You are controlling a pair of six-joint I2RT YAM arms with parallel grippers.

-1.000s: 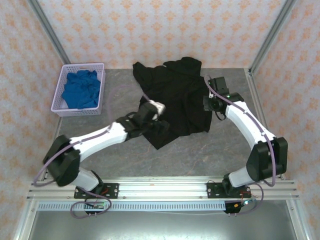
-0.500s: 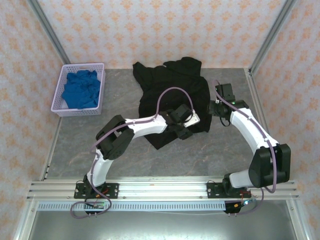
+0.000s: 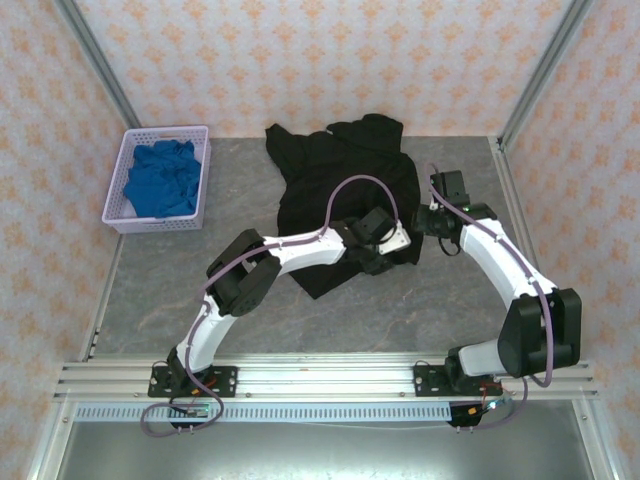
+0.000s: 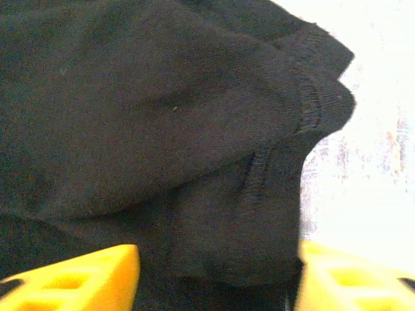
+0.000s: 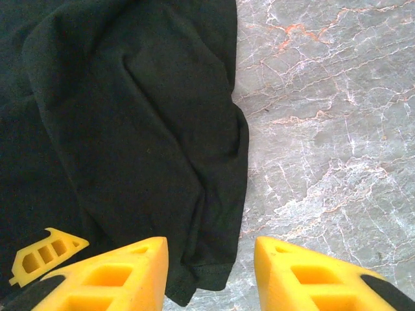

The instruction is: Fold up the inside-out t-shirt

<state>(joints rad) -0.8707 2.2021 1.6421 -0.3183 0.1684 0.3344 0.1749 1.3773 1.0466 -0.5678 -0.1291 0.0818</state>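
Note:
The inside-out t-shirt (image 3: 340,170) is black and lies crumpled on the middle of the marble table (image 3: 420,300). My left arm reaches across it, with the left gripper (image 3: 380,258) low on the shirt's near right part. In the left wrist view a hemmed fold of the shirt (image 4: 162,116) bulges between the yellow fingers of the left gripper (image 4: 217,285), which stand well apart. My right gripper (image 3: 428,218) hovers at the shirt's right edge. Seen from the right wrist, the right gripper (image 5: 211,278) is open over a hemmed corner of the shirt (image 5: 130,116) that rests on the table.
A lilac basket (image 3: 205,185) holding a bright blue cloth (image 3: 160,180) stands at the back left. Bare marble (image 5: 324,129) lies to the right of the shirt. Metal frame posts and patterned walls enclose the table.
My left arm swung right across the shirt to its near right part and its jaws narrowed. The right gripper opened and drew slightly back.

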